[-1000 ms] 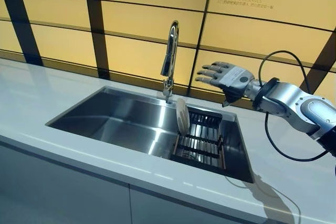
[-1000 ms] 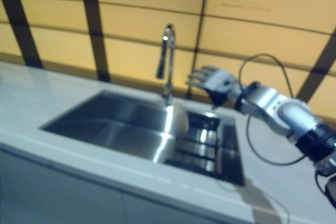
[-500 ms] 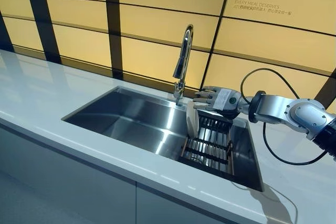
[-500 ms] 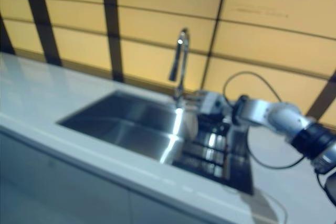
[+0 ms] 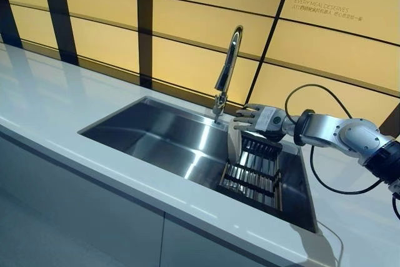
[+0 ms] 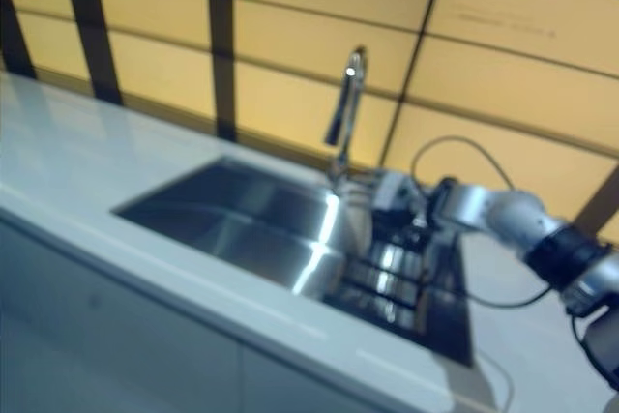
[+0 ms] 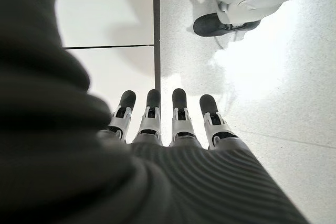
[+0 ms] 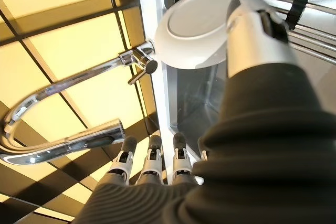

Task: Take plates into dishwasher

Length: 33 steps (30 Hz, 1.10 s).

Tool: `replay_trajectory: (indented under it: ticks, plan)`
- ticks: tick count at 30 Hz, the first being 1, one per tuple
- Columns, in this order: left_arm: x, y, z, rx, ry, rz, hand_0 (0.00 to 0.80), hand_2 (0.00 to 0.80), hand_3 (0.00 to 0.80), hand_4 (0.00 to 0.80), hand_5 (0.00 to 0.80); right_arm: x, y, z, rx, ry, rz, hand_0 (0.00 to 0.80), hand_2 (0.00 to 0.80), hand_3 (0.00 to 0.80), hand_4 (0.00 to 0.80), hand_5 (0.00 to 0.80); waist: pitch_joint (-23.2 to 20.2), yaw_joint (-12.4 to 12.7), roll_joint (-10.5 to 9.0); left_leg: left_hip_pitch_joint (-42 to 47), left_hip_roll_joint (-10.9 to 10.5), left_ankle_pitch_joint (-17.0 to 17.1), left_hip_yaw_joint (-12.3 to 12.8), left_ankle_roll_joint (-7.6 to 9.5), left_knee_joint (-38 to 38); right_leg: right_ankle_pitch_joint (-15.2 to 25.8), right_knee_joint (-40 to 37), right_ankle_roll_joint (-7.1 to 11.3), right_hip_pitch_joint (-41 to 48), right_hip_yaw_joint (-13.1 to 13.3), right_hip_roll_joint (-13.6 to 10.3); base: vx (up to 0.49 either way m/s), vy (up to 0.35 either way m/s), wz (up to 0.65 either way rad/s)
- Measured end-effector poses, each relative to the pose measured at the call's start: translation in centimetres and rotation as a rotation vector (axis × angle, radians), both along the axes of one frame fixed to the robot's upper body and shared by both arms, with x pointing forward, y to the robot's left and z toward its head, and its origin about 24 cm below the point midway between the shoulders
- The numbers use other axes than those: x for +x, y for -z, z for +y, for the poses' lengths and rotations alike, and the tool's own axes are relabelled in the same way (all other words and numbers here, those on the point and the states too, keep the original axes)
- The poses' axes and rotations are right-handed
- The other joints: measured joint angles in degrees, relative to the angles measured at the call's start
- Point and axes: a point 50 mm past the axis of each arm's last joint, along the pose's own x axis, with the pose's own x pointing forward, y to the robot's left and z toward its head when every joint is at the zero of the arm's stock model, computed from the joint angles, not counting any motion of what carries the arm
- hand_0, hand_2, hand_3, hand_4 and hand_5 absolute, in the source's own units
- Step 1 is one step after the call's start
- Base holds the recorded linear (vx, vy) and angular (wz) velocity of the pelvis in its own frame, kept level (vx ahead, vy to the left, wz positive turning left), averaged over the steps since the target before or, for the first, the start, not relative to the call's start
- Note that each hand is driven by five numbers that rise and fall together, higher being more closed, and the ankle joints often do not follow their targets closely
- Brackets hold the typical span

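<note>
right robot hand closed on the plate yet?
No. The right robot hand has straight fingers beside the plate, which stands in the sink rack.

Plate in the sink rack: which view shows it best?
Right wrist view: the plate shows its whole round face, partly crossed by the right robot hand. The eye views give only its thin edge, standing in the rack. The left wrist view misses it.

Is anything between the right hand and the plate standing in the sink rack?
Nothing visible. The right hand is open just above the white plate, which stands on edge in the dish rack. The faucet stands beside it, not between them.
</note>
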Motion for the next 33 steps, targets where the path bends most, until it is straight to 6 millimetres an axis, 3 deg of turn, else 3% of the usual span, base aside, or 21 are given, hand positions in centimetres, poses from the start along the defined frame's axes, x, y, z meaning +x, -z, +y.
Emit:
replay_trajectory:
  ticks: [16, 21, 33]
  plan:
    - [0.3, -0.1, -0.3, -0.021, 0.016, -0.009, 0.0, 0.0, 0.0, 0.0, 0.0, 0.4, 1.0, 2.8, 0.007, -0.067, 0.032, 0.0, 0.0, 0.0, 0.0, 0.0, 1.3, 1.5, -0.08, 0.0, 0.0, -0.1, -0.2, -0.15, 0.1, -0.1, 0.0, -0.03, 0.0, -0.1, 0.1, 0.0, 0.0, 0.0]
    - [0.0, 0.0, -0.3, -0.026, 0.018, 0.003, 0.0, 0.0, 0.0, 0.0, 0.0, 0.8, 0.9, 2.1, 0.014, -0.025, 0.031, 0.0, 0.0, 0.0, 0.0, 0.0, 1.7, 2.7, 0.09, -0.1, 0.0, -0.1, -0.3, -0.21, 0.0, -0.2, 0.0, -0.07, 0.1, -0.2, 0.1, 0.002, -0.005, 0.01]
    - [-0.2, -0.1, -0.1, -0.03, 0.025, 0.014, 0.0, 0.0, 0.0, 0.0, 0.0, 2.0, 1.4, 1.1, 0.038, 0.056, 0.048, 0.0, 0.0, 0.0, 0.0, 0.0, 2.1, 2.8, 0.34, -0.2, 0.0, -0.2, -1.3, -0.23, 0.0, -0.7, 0.0, -0.05, 0.3, -1.4, 0.1, 0.01, -0.02, 0.04]
